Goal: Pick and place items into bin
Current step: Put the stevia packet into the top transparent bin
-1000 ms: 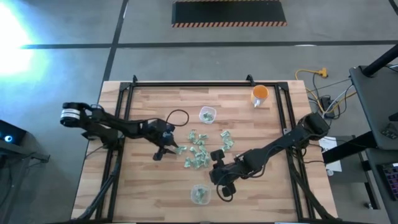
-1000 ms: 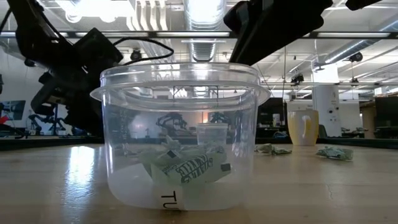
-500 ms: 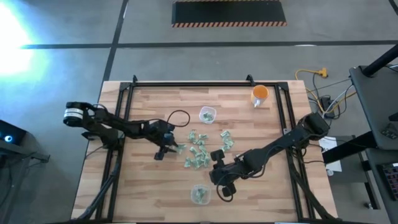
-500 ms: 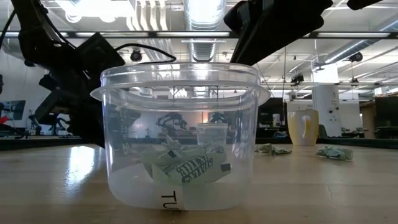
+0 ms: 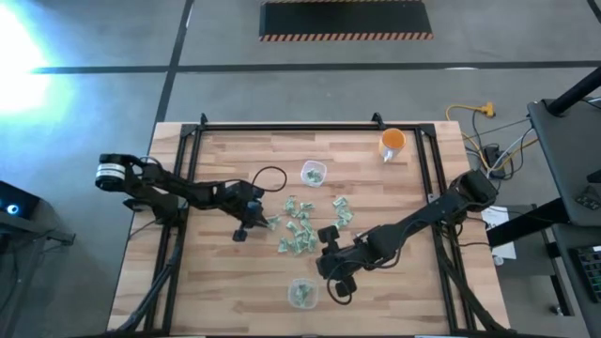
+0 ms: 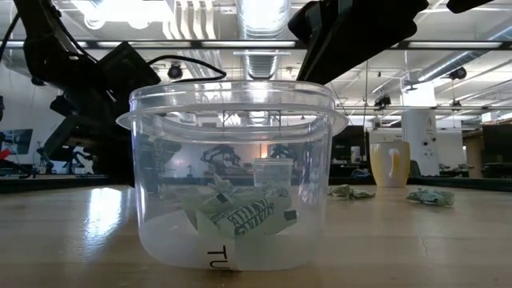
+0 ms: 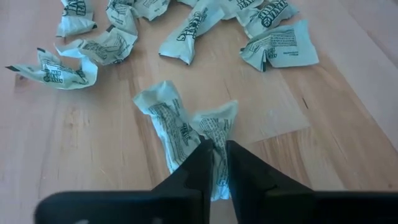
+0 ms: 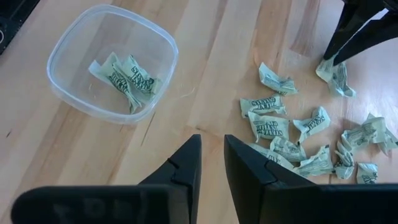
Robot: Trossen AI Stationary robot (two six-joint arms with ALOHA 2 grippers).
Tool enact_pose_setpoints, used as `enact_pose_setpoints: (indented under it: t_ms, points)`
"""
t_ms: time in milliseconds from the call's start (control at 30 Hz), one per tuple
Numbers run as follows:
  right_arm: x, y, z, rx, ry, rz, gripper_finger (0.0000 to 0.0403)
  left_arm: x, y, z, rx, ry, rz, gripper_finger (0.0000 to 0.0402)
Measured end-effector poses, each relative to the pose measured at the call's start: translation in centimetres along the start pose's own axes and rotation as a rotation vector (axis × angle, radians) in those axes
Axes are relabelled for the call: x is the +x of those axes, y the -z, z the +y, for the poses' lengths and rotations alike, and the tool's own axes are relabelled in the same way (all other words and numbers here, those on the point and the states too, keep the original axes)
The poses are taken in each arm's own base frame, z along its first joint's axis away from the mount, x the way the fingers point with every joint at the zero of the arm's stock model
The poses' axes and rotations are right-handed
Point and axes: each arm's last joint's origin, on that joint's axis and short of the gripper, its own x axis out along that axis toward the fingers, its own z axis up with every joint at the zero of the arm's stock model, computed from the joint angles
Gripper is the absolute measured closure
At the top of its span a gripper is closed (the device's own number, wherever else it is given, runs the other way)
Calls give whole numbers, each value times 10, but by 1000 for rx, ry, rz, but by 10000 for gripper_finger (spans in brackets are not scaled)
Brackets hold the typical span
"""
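Note:
Several pale green-and-white wrapped items [image 5: 305, 225] lie scattered on the wooden table's middle. My left gripper [image 5: 256, 223] is at the pile's left edge, shut on one item [image 7: 186, 121]. A clear near bin [image 5: 301, 294] holds a few items [image 8: 127, 78]. My right gripper [image 5: 340, 280] hovers just right of that bin, its fingers [image 8: 189, 158] a narrow gap apart with nothing between them. A second clear bin [image 5: 313, 174] stands farther back. My left gripper pinches the item's crinkled near end [image 7: 214, 135] between its two fingertips. The fingers come slanting down from the table's left. The item lies flat on the wood, its other end spread out beyond the fingers.
An orange cup [image 5: 392, 143] stands at the far right. Black frame rails [image 5: 188, 169] run along the table's left, right and far sides. Bare wood lies left of the pile and along the near edge.
My left gripper has shut on the item at the pile's left edge, staying almost in place. The item still lies on the table.

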Motion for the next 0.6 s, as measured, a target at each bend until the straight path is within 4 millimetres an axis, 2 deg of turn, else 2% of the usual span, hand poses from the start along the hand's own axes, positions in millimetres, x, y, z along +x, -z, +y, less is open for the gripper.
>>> enact_pose_setpoints:
  t_ms: [167,600]
  points:
    - [0,0,0,0,0,0,342,0,-1,0,1,-12,1,400]
    - [0,2,0,-4,0,16,342,-6,-20,3,25,-36,-75,400]
